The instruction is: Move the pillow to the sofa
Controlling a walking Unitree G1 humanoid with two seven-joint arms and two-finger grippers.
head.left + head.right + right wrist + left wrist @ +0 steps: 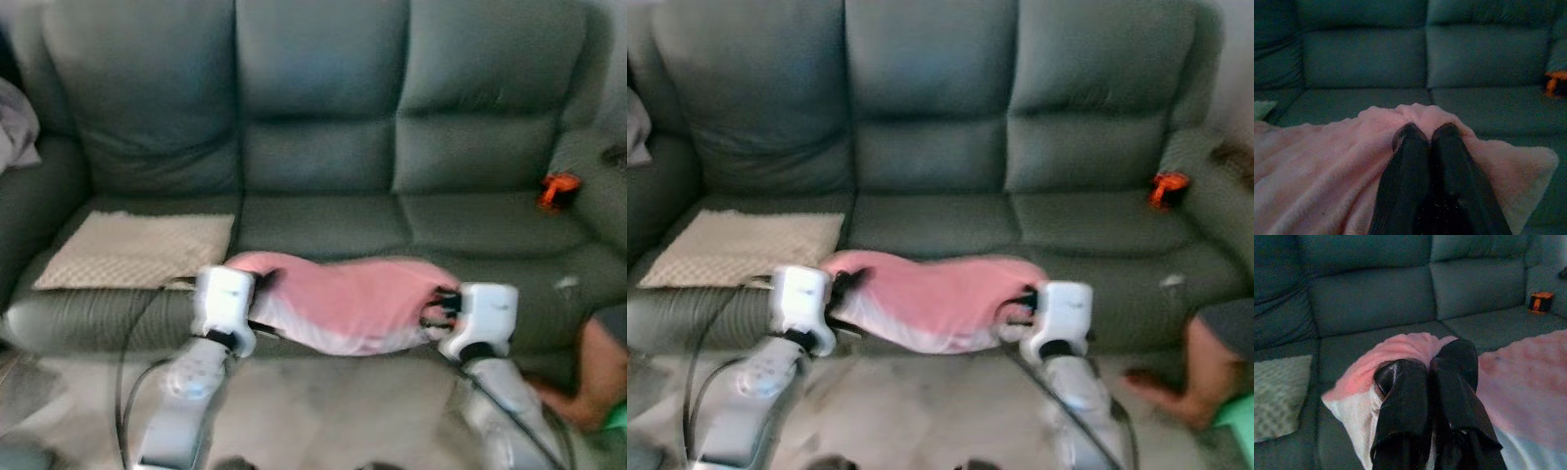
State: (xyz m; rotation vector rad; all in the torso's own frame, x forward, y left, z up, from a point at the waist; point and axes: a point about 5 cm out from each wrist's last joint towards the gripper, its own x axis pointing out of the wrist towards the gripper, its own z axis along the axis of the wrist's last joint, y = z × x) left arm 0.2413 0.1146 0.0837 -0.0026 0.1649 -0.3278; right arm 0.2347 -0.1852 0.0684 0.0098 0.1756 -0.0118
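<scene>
The pink pillow (pixel 343 299) hangs stretched between the 2 grippers at the front edge of the grey sofa (pixel 323 147), over its middle seat, so both ends can be carried forward together. The left gripper (pixel 1425 377) and right gripper (pixel 1425 134) each have their fingers pinched together on a pillow corner. No brand, label or writing is legible.

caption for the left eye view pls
Both grippers, left and right, hold a pink pillow at the grey sofa's seat edge.
</scene>
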